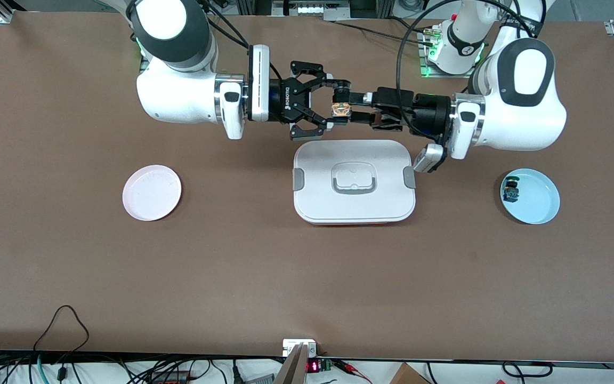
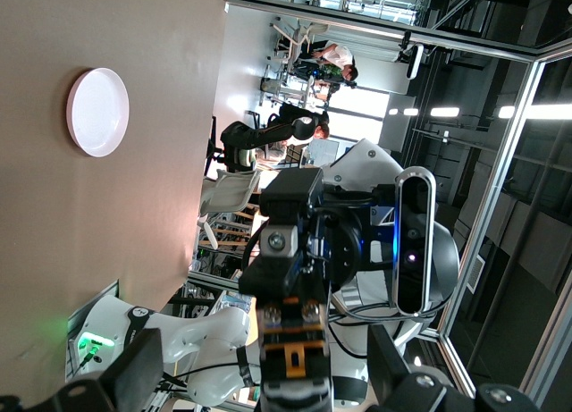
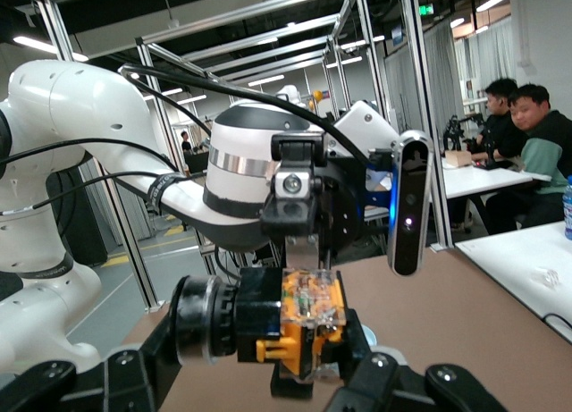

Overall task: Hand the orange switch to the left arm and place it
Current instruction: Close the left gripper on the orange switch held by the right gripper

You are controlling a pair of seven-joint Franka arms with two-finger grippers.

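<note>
Orange switch (image 1: 340, 110) pinched by right end effector; left end effector spread around it, above box (image 1: 354, 181).

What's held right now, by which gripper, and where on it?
The orange switch, held by the right gripper across its body, over the table above the box; the left gripper is open around it.

box (image 1: 354, 181) just below both grippers (image 1: 339, 109)

Place: we find a robotics lab.
Evidence: aluminium frame struts (image 3: 156, 153), overhead strip lights (image 3: 36, 46), seated staff at desks (image 3: 523, 139), bench cabling (image 1: 62, 341).
</note>
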